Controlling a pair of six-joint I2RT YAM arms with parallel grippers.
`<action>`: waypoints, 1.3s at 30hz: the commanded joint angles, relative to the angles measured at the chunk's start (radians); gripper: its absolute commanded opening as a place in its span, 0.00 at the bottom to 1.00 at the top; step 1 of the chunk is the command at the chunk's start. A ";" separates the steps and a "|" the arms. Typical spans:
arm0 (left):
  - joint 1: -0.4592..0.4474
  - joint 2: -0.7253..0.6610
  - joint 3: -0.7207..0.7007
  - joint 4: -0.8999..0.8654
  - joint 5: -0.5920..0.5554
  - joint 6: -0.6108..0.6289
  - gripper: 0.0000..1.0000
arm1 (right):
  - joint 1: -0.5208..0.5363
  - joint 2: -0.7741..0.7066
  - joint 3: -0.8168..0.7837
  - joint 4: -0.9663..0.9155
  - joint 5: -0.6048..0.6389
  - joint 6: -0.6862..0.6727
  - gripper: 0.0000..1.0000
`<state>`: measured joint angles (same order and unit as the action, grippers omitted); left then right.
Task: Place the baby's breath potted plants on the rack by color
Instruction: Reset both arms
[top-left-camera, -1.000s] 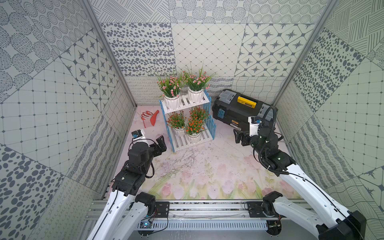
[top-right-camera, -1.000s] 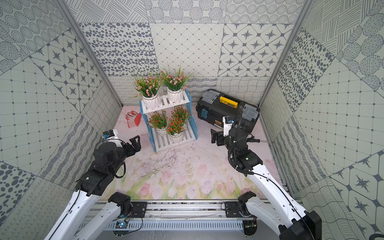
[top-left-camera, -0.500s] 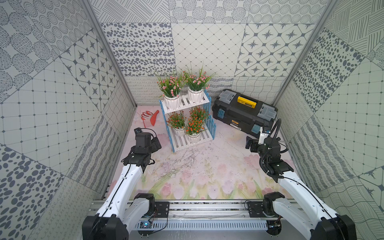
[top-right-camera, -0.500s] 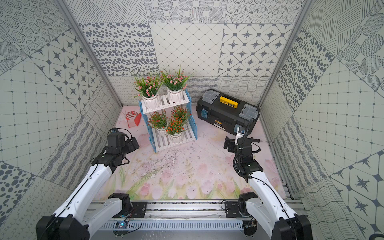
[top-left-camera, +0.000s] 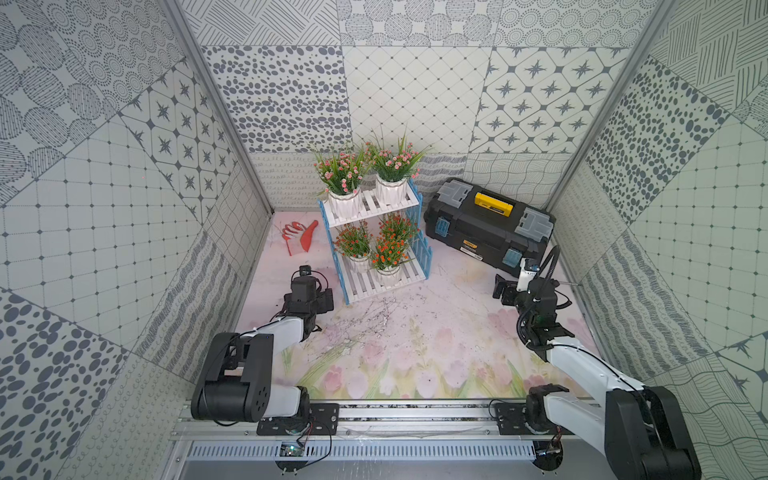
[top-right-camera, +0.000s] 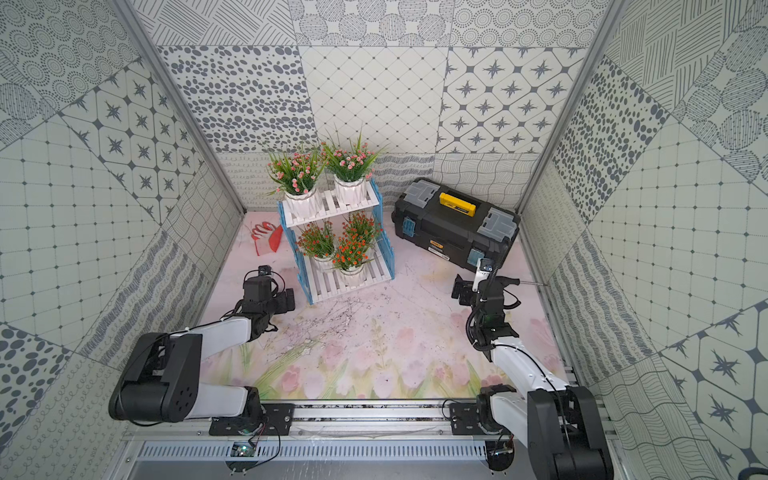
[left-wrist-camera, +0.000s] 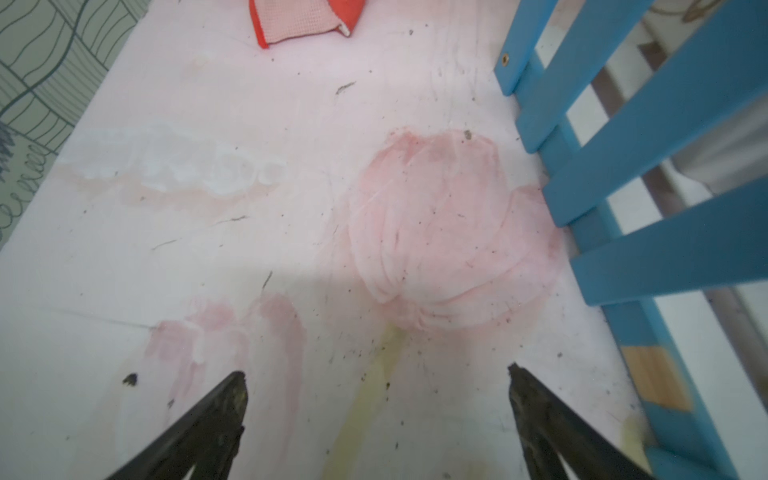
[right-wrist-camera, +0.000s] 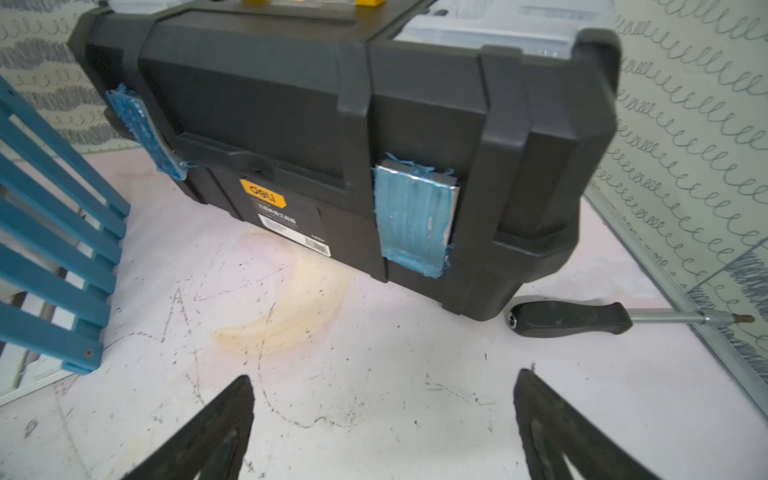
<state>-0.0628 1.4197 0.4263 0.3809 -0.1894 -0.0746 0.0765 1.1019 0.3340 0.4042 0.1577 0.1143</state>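
Potted plants (top-left-camera: 342, 176) show pink blossoms above orange-red.

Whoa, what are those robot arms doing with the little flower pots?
Nothing is being held right now. On the rack, the two pink plants sit on the top shelf and the three orange-red plants on the lower shelf. The left gripper and right gripper are both open and empty, down near the table, the left beside the rack and the right in front of the black toolbox. The sorting by color looks done.
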 joint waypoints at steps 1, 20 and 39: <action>0.015 0.086 -0.047 0.461 0.097 0.114 0.98 | -0.023 0.052 -0.045 0.208 -0.029 -0.046 0.98; 0.033 0.156 -0.012 0.457 0.086 0.087 0.98 | -0.043 0.462 0.069 0.473 -0.106 -0.069 0.98; 0.038 0.154 -0.008 0.450 0.094 0.082 0.98 | -0.041 0.452 0.083 0.424 -0.110 -0.076 0.98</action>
<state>-0.0296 1.5715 0.4076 0.7956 -0.1112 0.0071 0.0338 1.5665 0.4107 0.8024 0.0525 0.0479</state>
